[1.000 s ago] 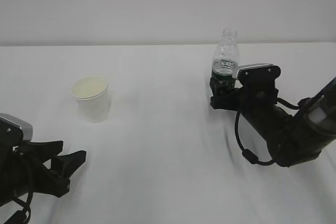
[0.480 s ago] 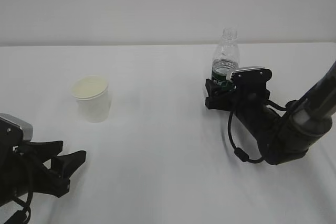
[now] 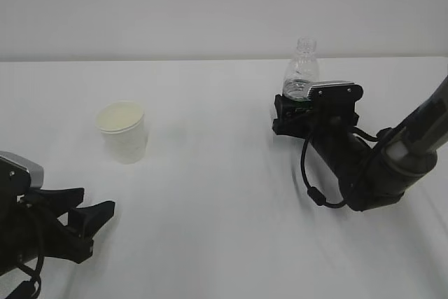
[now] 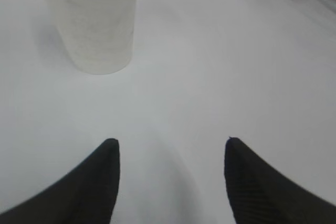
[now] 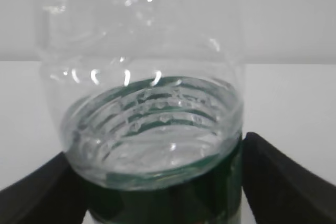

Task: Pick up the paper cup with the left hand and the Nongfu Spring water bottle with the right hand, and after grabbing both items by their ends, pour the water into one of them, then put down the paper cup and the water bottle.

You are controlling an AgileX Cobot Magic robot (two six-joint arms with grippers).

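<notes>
The Nongfu Spring water bottle (image 3: 302,68) stands upright between my right hand's (image 3: 297,111) spread jaws, grip not yet confirmed. The paper cup (image 3: 122,131) waits upright on the table (image 3: 210,194), ahead of my open, empty left hand (image 3: 87,223).

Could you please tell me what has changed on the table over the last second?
The right hand has slid forward and leftward, so its jaws now flank the lower part of the Nongfu Spring water bottle; whether they press it is unclear. The bottle, the paper cup and the open left hand stayed put.
</notes>
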